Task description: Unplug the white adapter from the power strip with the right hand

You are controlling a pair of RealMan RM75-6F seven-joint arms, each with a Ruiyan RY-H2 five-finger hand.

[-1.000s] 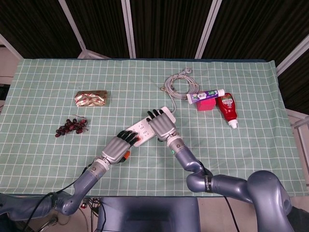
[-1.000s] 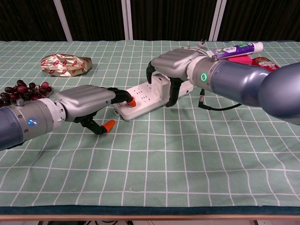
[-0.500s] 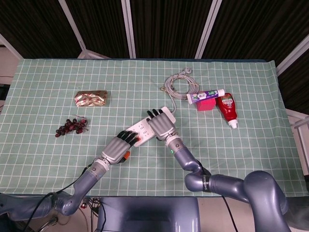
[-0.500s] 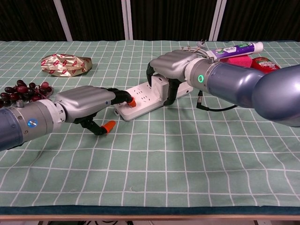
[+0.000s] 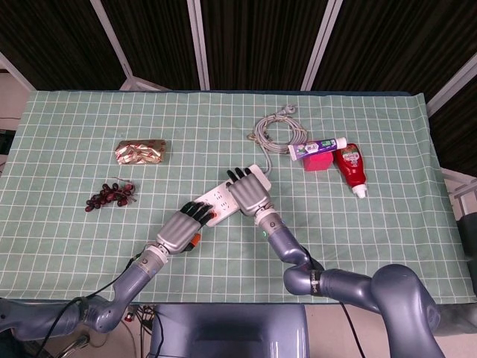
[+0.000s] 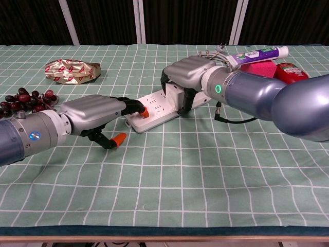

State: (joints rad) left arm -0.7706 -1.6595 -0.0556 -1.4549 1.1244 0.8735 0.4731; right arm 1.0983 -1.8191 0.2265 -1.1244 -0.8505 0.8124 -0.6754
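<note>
The power strip [image 6: 157, 109] lies diagonally near the centre of the green checked tablecloth [image 5: 387, 224]. The white adapter [image 6: 177, 97] is seated in its far end. The right hand [image 6: 187, 74] arches over the adapter, fingers curled down on both sides of it and gripping it. The chest view shows this grip from the side; in the head view the back of the right hand [image 5: 247, 194] hides the adapter entirely.

The left hand [image 6: 95, 114] presses its fingertips on the near end of the strip; the chest view shows orange fingertip pads [image 6: 145, 111], barely visible from above.

Both views show the coiled grey cable [image 5: 276, 130]. Both views show the toothpaste tube [image 5: 318, 148], red bottle [image 5: 352, 167], foil packet [image 5: 141, 152] and grapes [image 5: 109, 195].
</note>
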